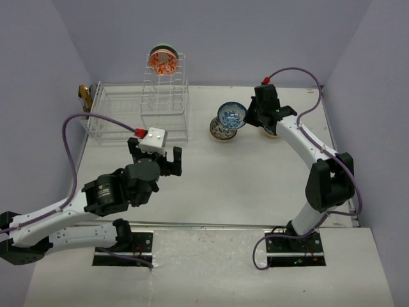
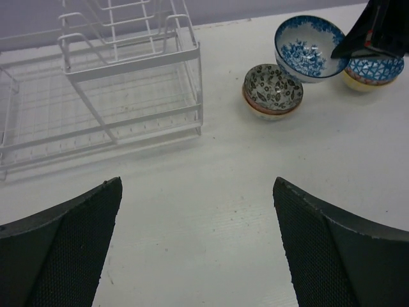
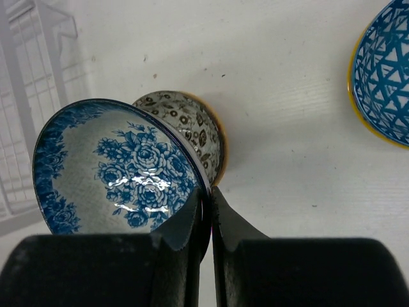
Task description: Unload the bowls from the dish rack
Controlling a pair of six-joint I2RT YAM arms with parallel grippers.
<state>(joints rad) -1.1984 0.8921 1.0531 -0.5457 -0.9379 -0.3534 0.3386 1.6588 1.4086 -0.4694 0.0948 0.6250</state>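
Note:
The white wire dish rack [image 1: 115, 121] stands at the back left, and a red-patterned bowl [image 1: 163, 61] sits on top of its tall slotted tower. My right gripper [image 3: 209, 204] is shut on the rim of a blue floral bowl [image 3: 115, 166], holding it tilted just above a grey leaf-patterned bowl [image 3: 188, 125] on the table. Right of them stands a blue triangle-patterned bowl [image 3: 383, 83] with a yellow outside. My left gripper [image 2: 198, 243] hovers open over bare table in front of the rack [image 2: 128, 70], nothing between its fingers.
A small golden-brown object [image 1: 84, 96] sits at the rack's far left end. The three unloaded bowls cluster at the back right around the right gripper [image 1: 248, 118]. Purple walls close in the table on three sides.

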